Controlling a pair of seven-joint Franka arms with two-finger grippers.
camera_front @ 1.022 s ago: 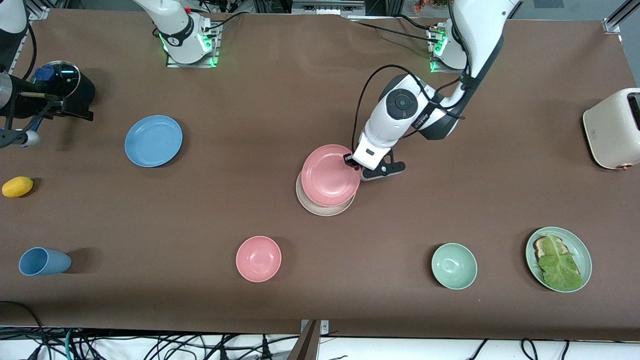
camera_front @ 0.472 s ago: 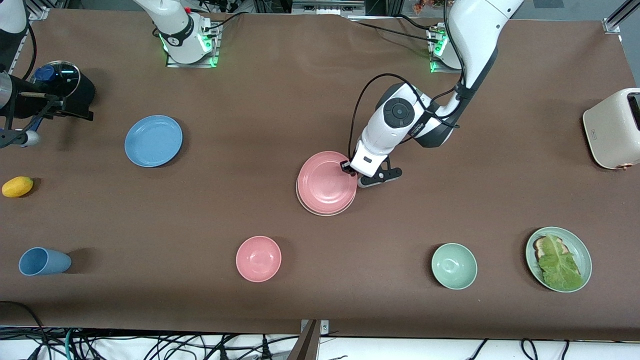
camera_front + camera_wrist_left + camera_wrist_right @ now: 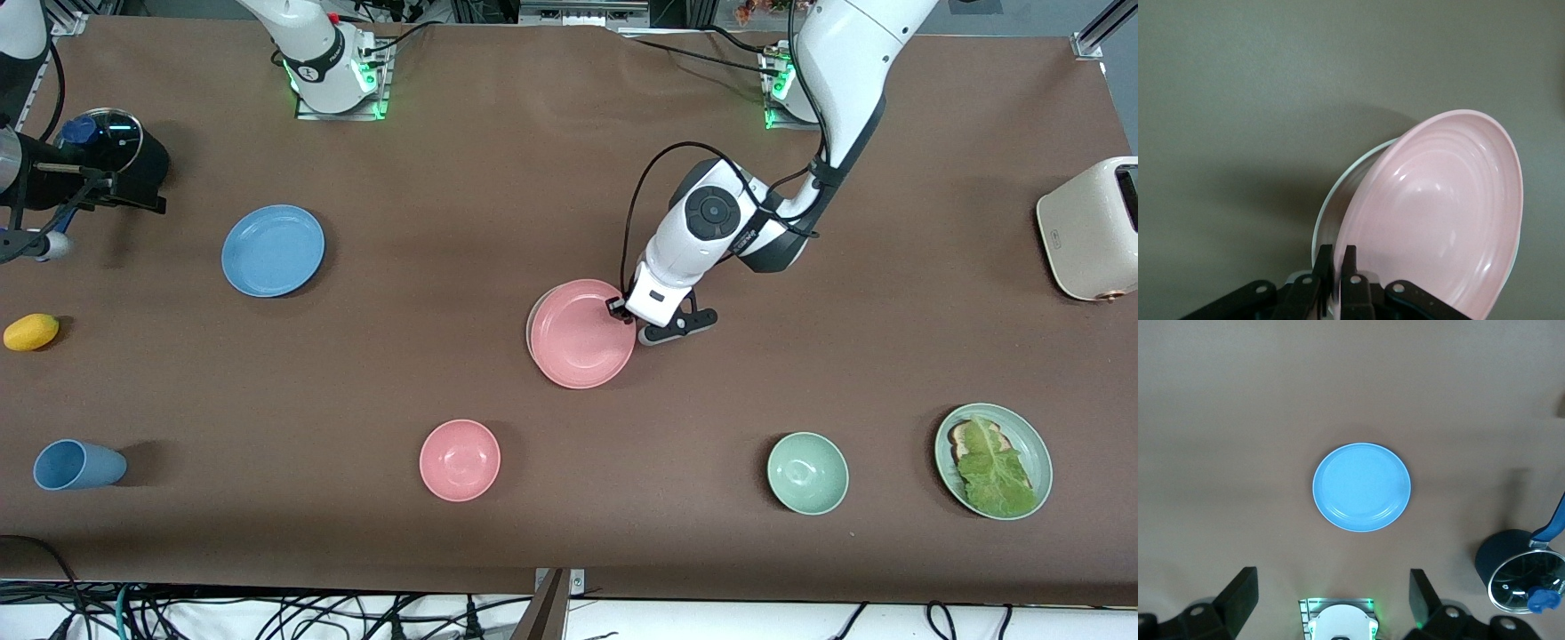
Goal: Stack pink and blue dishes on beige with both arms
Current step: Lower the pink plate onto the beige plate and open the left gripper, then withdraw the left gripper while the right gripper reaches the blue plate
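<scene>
table (image 3: 569,160) brown | on it: blue plate (image 3: 273,250), beige plate (image 3: 532,322), pink bowl (image 3: 460,460)

1. Front view: bright, even overhead light; the brown table (image 3: 498,160) shows no glare.
2. Short soft shadows fall toward 3 o'clock of the blue tumbler (image 3: 76,465) and blue plate (image 3: 273,250).
3. Left wrist view: dim and greyish; a broad blurred shadow spreads toward 9 o'clock from the pink plate (image 3: 1438,213), which carries small highlights.
4. Right wrist view: evenly lit and sharp at centre.
</scene>
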